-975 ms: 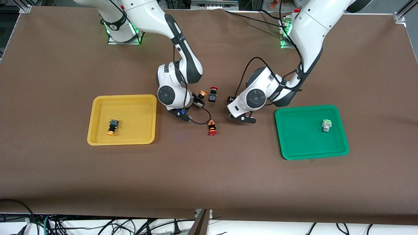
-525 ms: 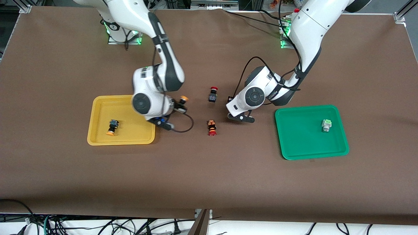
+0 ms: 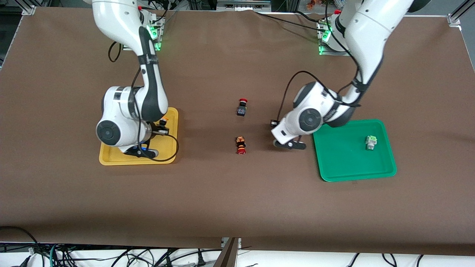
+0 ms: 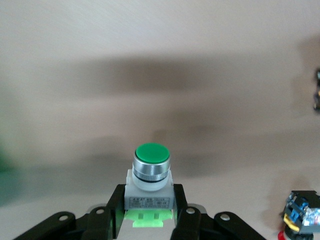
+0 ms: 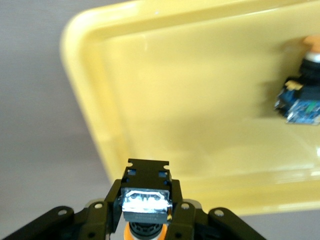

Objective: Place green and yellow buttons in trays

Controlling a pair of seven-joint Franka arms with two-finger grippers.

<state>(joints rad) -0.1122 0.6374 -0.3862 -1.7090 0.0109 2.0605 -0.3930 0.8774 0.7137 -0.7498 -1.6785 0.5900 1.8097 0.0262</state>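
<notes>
Front view: right gripper [image 3: 160, 126] clamps a yellow button [image 3: 163, 119] over the yellow tray [image 3: 111, 157]. Left gripper [image 3: 286, 144] hangs over bare table just beside the green tray [image 3: 352, 170], toward the table's middle.

Left wrist view: fingers [image 4: 116, 207] pinch a green button [image 4: 151, 172], cap pointing away from the wrist.

Right wrist view: yellow button held, tray directly below; one yellow button [image 5: 300, 97] already lies inside.

Left arm likely needs to shift sideways over its tray; right looks ready to lower and release.

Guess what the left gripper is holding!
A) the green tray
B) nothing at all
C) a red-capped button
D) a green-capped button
D: the left wrist view shows the left gripper shut on a green-capped button between its fingers.
</notes>
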